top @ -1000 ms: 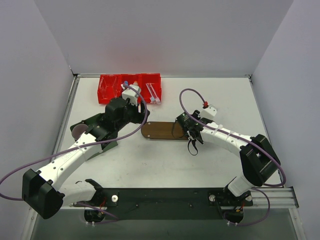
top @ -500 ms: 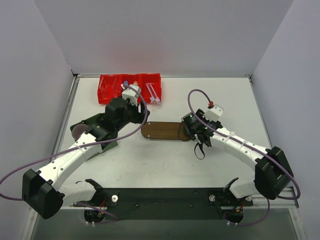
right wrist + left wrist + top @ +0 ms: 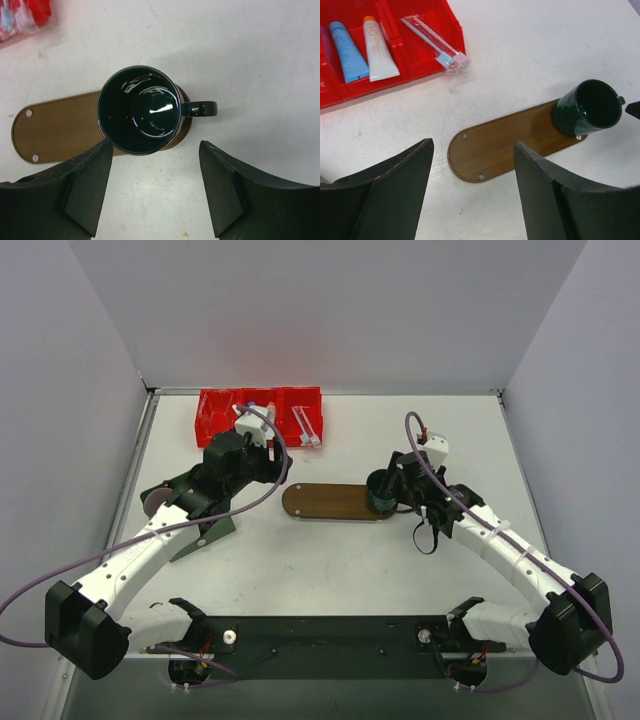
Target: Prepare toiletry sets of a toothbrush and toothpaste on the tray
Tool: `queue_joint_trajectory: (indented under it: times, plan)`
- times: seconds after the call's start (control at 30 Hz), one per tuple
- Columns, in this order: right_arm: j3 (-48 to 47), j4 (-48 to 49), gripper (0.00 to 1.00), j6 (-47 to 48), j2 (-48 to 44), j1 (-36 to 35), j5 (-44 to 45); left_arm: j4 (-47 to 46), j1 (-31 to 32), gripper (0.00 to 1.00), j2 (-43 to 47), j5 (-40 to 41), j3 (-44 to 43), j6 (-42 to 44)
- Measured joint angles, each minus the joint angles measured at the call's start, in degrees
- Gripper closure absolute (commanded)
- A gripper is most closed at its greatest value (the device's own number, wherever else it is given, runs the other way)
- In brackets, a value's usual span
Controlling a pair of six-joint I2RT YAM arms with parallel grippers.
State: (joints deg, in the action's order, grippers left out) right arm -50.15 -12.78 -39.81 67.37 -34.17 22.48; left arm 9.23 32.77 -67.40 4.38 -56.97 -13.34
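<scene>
right gripper [image 3: 155,147] is rising, jaws apart and empty, leaving mug [image 3: 381,492] on tray [image 3: 325,502] mid-counter. left gripper [image 3: 472,145] is hovering open; toothpaste tubes [image 3: 377,47] and toothbrushes [image 3: 432,45] are waiting in far-left bin [image 3: 213,418].

A dark green mug [image 3: 383,491] stood upright, its mouth open upward and its handle on the side away from the red three-compartment bin [image 3: 215,418], which sat at the far left of the white table [image 3: 330,560], while a dark green box [image 3: 168,485] lay near the table's left edge.
</scene>
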Motion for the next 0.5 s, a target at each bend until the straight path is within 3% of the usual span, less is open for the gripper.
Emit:
queue_joint_trajectory:
  times: [0.2,0.37,0.5]
  plan:
    - [-4.7,-1.9,0.36,10.3,2.8,5.9,-15.2,0.4,-6.4,0.25,2.3,-1.8,0.6,-0.7]
    - [-8.5,-4.2,0.3,15.8,3.8,5.8,-19.6,0.4,-12.9,0.25,4.2,-4.6,1.5,-2.1]
    - [-11.1,-6.2,0.35,18.8,4.5,5.8,-22.1,0.8,-16.6,0.25,4.3,-6.0,2.0,-2.5]
